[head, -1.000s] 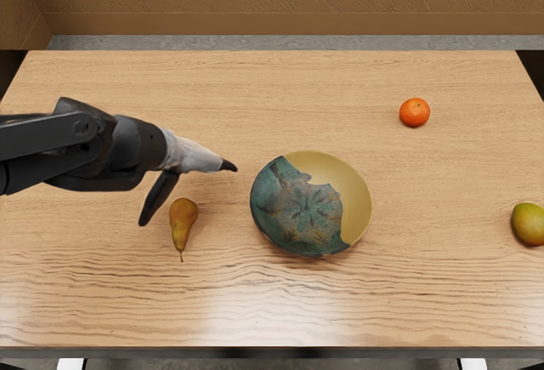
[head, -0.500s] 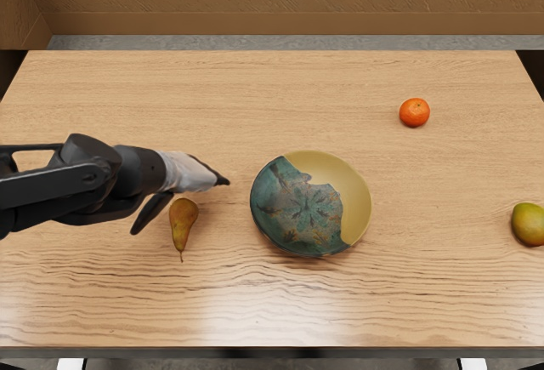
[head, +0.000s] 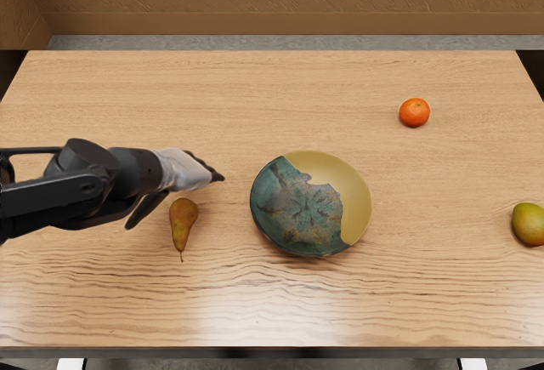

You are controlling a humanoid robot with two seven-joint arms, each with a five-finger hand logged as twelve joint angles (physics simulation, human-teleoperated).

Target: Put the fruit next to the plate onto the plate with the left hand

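We find the plate (head: 355, 190) near the middle of the table (head: 272, 81). The pear (head: 182, 220) lies just left of it, apart from its rim. Our left hand (head: 177, 174) hovers right behind the pear. The orange (head: 415, 112) sits behind the plate to the right, and another fruit (head: 528, 223) lies at the table's right edge.

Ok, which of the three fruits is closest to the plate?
The pear, lying just left of the plate. The orange sits farther back on the right, and the yellow-green fruit lies at the far right.
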